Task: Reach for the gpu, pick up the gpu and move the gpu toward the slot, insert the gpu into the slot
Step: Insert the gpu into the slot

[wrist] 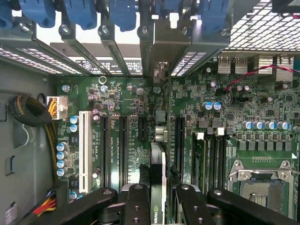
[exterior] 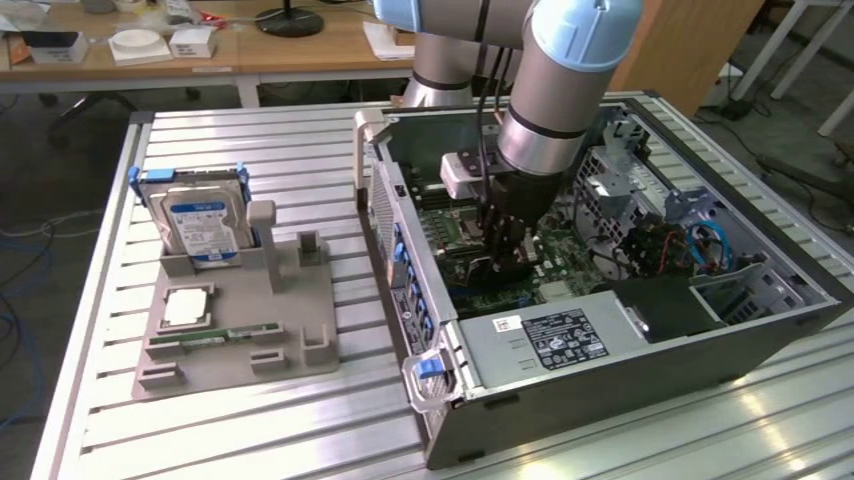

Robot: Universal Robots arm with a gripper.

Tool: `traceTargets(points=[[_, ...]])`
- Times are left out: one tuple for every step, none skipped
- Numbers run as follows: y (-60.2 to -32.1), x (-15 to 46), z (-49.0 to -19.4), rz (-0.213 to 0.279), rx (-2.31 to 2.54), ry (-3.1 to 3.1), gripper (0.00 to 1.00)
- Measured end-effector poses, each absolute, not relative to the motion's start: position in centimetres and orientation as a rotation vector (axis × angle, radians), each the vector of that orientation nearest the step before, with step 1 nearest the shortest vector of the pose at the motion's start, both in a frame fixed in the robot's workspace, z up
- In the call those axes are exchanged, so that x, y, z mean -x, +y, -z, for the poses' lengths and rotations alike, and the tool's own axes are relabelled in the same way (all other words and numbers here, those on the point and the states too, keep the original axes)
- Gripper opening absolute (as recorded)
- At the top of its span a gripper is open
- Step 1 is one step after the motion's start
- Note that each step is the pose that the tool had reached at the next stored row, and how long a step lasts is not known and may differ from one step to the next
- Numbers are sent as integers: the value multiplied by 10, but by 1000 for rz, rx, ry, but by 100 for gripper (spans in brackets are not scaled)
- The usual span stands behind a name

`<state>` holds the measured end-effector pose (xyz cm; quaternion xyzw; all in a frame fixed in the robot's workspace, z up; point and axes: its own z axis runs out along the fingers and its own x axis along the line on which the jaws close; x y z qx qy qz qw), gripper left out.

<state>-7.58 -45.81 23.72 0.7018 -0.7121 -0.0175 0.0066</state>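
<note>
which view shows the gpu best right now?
Wrist view: the gpu stands edge-on between the gripper fingers, its bracket reaching the case's rear slots. In the exterior view, the arm mostly hides the card inside the case.

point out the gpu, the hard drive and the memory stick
gpu (wrist: 156, 180): wrist view, edge of the card between the fingers.
hard drive (exterior: 198, 226): exterior view, blue label.
memory stick (exterior: 214, 338): exterior view, middle of the green strip.

The motherboard (wrist: 140, 103) is green with black slots and one white slot (wrist: 85, 152). Blue clips (wrist: 79, 11) line the grey case (exterior: 627, 350). The hard drive (exterior: 200, 225) is silver with a blue label; the gripper (wrist: 157, 194) is black.
</note>
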Motion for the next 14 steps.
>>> traceTargets(points=[[-458,76,-237,55,-2196,-2228,26],[-458,76,-237,55,-2196,-2228,26],[-458,76,-237,55,-2196,-2228,26],[-458,76,-237,55,-2196,-2228,26],[-458,76,-237,55,-2196,-2228,26],[-458,76,-236,55,-2195,-2228,26],[-458,76,-235,55,-2195,-2227,26],[-458,76,-234,55,-2195,-2227,26],[-458,76,-234,55,-2195,-2228,26],[-458,76,-234,55,-2195,-2228,26],[-458,76,-234,55,-2196,-2228,26],[-458,76,-234,55,-2196,-2228,26],[-458,76,-234,55,-2196,-2228,26],[-458,76,-234,55,-2196,-2228,26]])
